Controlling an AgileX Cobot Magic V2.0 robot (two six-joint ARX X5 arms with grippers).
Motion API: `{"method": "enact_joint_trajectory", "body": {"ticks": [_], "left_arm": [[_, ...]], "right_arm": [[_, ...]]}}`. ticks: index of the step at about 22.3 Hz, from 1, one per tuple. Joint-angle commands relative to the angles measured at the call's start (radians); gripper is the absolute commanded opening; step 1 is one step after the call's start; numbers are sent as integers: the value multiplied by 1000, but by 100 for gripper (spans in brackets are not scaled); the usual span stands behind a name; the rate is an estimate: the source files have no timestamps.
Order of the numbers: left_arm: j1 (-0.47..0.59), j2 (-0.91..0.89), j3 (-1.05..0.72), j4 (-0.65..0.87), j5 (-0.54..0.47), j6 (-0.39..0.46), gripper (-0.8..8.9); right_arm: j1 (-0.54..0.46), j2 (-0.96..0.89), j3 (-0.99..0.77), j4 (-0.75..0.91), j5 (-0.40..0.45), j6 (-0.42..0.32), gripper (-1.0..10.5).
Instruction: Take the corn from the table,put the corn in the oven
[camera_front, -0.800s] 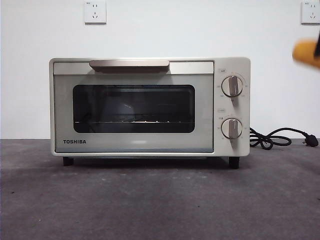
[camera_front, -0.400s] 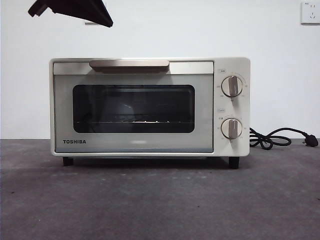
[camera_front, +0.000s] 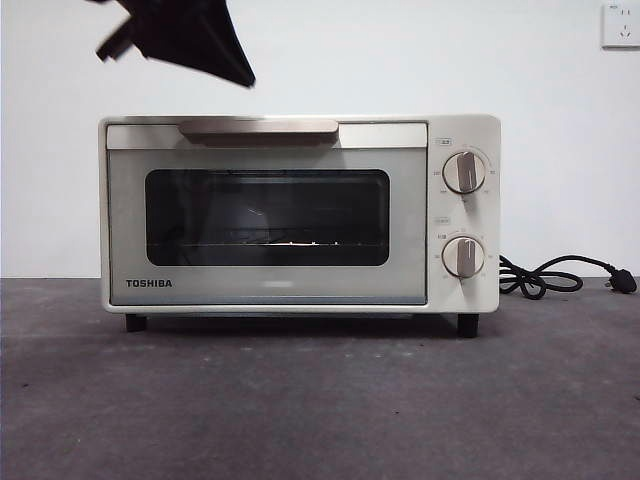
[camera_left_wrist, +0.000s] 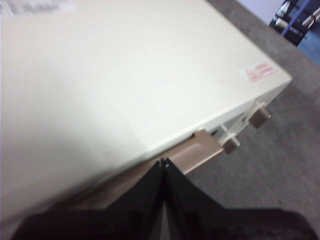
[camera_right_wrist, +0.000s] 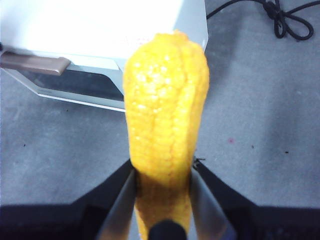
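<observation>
- The right gripper has its two black jaws closed against the sides of the corn, one jaw on each flank of the cob's lower part.
- The corn is a bright yellow-orange cob with bumpy rows of kernels, held off the table and pointing away from the wrist, its free end rounded.
- In the right wrist view the cob's far end overlaps the oven, which sits beyond it with one end of its handle and a strip of dark window showing.
- This gripper and the corn are out of the front view.
- The left gripper has its jaws pressed together with nothing between them, tips meeting in a point.
- Those tips hang just above the oven's beige bar handle, beside the front edge of the cream top panel; whether they touch the handle cannot be told.
- In the front view this gripper is a dark wedge coming down from the top left, its tip just above the oven's top and clear of it.
- The oven stands squarely on the dark grey table with its door closed, a wire rack visible through the glass.
- Two round knobs sit one above the other on its right panel.
- A black cord lies coiled on the table to the oven's right, the plug at its far end.
</observation>
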Motion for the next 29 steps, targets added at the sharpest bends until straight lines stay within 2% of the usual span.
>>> {"method": "enact_joint_trajectory", "body": {"ticks": [1,6,13,21,29], "left_arm": [[-5,27,2,2,-10,14,-6],[-9,61,2,-5,-48,30,-6],[-9,100,2,-53,-46,40,-6],[-27,118,2,-240,-39,67,-6],[-80,118,2,-389,-39,85,-6]], "right_arm": [[1,-2,6,-4,-5,3,-14],[1,-2,6,-6,-5,3,-14],[1,-2,6,-6,-5,3,-14],[1,-2,6,-4,-5,3,-12],[1,-2,6,-1,-46,3,-12]]}}
